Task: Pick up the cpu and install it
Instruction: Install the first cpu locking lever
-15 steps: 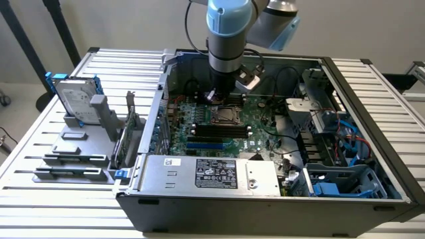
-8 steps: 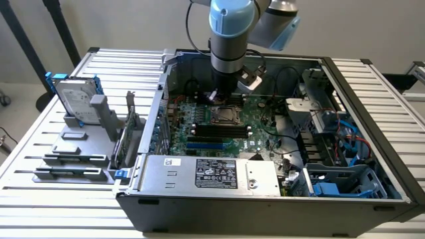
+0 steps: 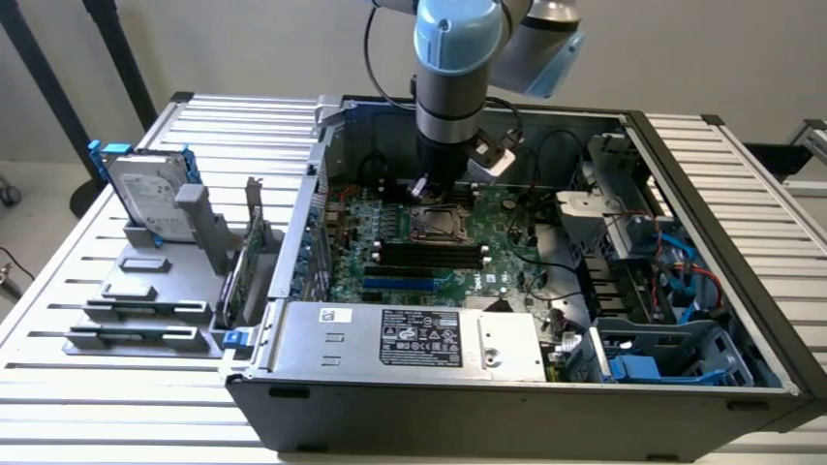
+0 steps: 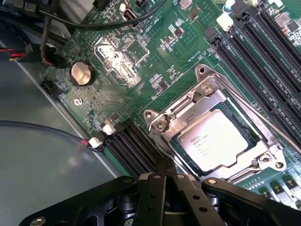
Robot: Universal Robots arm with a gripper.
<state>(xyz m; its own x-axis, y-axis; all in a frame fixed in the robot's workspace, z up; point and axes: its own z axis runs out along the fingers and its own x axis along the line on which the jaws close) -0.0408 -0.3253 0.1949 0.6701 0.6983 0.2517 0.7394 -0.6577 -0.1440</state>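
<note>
The hand (image 4: 164, 176) is clenched with nothing between its fingers, its tips pressed together just at the edge of the metal socket frame (image 4: 188, 101), and the chip (image 4: 214, 141) already lies flat in the socket on the green board (image 4: 155, 66) — its silver top plate with printed lettering framed by the open window of the retaining bracket. In the exterior view the arm (image 3: 452, 97) comes straight down into the open computer case (image 3: 517, 387), the hand (image 3: 423, 186) ending at about twelve o'clock from the socket (image 3: 437, 224), very near it. The risk, as I judge it, lies in how close the closed fingers sit to the bracket: a small sideways slip could scrape the frame, nudge the chip askew in its seat or bend the fine contacts beneath it, which cannot be seen from here. A downward push off-centre could tilt the chip, too. The thin retaining lever (image 4: 263, 117) running along the socket beside the black memory slots (image 4: 254, 52) could snag a fingertip if the hand sweeps that way, and the loose black cable (image 4: 94, 23) near the round coin battery (image 4: 81, 74) hangs close enough to catch on the wrist. Outside the case, on the slatted desk (image 3: 77, 281) at nine o'clock, the hard drive (image 3: 145, 194) stands well apart and poses no hazard.
</note>
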